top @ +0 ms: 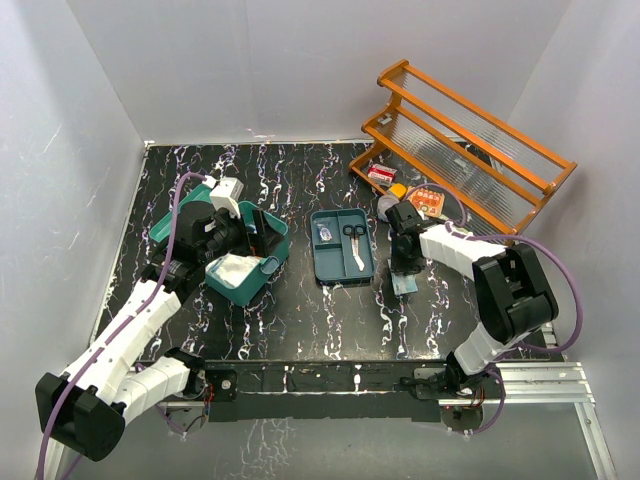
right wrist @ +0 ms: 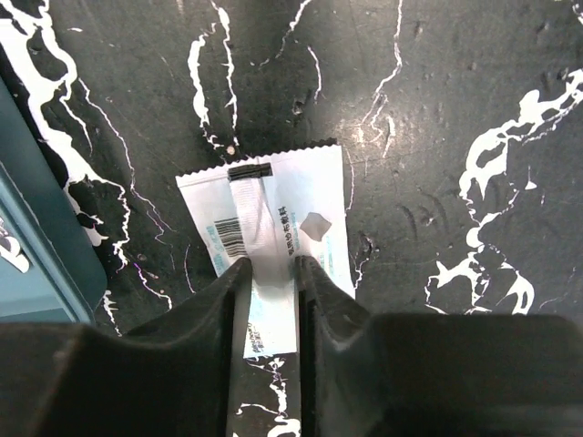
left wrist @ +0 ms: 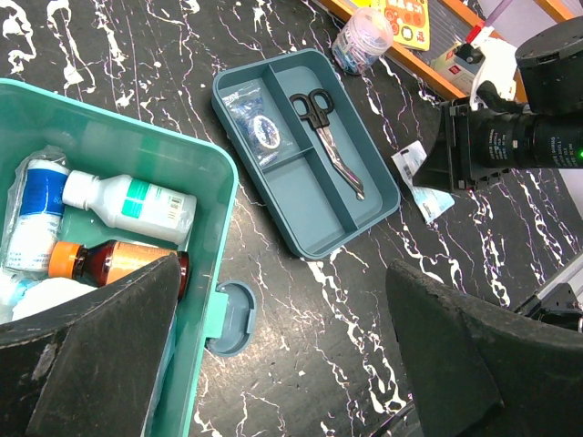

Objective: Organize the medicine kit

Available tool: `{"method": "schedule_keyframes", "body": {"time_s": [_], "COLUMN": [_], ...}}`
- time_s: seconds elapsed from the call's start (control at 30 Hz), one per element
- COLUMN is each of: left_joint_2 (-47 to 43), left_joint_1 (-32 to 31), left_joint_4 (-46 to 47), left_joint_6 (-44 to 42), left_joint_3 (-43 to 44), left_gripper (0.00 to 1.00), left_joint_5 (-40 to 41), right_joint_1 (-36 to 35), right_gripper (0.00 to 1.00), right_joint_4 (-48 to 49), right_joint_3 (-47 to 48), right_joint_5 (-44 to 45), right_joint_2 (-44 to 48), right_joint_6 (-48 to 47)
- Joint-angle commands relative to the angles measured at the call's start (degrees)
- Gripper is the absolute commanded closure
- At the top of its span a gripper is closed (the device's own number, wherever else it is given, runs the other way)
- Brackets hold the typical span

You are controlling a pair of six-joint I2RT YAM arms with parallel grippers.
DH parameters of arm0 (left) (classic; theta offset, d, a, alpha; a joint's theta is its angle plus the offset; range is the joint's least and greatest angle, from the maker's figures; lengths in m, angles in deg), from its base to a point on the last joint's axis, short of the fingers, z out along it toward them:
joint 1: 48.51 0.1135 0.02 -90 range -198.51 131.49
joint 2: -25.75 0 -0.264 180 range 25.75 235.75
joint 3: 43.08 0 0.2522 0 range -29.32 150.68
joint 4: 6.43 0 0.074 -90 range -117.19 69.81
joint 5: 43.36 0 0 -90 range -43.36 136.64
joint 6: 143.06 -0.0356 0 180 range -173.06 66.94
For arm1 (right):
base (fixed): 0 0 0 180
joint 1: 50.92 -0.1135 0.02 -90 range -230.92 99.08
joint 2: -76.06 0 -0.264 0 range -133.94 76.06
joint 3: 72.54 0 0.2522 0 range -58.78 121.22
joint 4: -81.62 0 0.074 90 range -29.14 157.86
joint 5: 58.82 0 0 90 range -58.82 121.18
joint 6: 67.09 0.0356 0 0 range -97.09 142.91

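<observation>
Teal kit [left wrist: 118,137]: open, on the table's left side, bottles [left wrist: 127,202] inside.
Left gripper [left wrist: 282,273]: fingers spread wide, over the kit's right side.
Right gripper [right wrist: 271,269]: pinching a white sachet [right wrist: 291,209] lying on the table, just right of the tray [top: 342,270].
Tray: holds scissors [top: 354,240].

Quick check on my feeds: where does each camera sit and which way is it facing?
Top external: above and behind, facing down on the table; left arm and right arm show.
Left wrist: over the open kit, facing across the tray toward the right arm; left gripper, open, at the bottom.
Right wrist: straight down on the sachet, right gripper pinching it.
Shared: tray and sachet appear in all three.
</observation>
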Motion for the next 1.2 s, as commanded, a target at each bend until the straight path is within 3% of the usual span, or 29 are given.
{"method": "schedule_keyframes", "body": {"time_s": [0.0,0.07,0.2,0.47,0.63,0.9,1.17], "left_joint_2": [-0.6,-0.59,-0.67,-0.92,-1.02,-1.67,-2.76], "left_joint_1": [-0.23,-0.24,-0.27,-0.23,-0.24,-0.25,-0.25], "left_joint_4": [0.46,0.4,0.29,0.42,0.12,-0.88,-2.22], "left_joint_6": [-0.06,-0.1,-0.24,-0.06,-0.08,-0.06,-0.19], "left_joint_3": [1.26,1.32,1.34,1.26,1.32,1.34,1.43], "left_gripper": [0.07,0.07,0.07,0.07,0.07,0.07,0.07], "left_joint_5": [0.4,0.41,0.4,0.49,0.57,1.57,2.37], "right_joint_1": [-0.21,-0.23,-0.35,-2.38,-8.47,-18.83,-22.09], "right_gripper": [0.83,0.93,1.0,1.0,1.0,1.0,0.99], "right_joint_4": [0.86,0.9,0.8,1.46,3.66,7.77,5.91], "right_joint_3": [-0.21,-0.14,0.79,4.27,7.9,16.01,21.29], "right_joint_5": [0.98,1.18,1.6,-1.59,-3.01,0.08,2.66], "right_joint_2": [-2.49,-2.29,-0.02,6.19,7.23,0.64,-7.23], "right_joint_6": [-0.24,0.1,0.8,4.73,9.99,15.59,16.5]}}
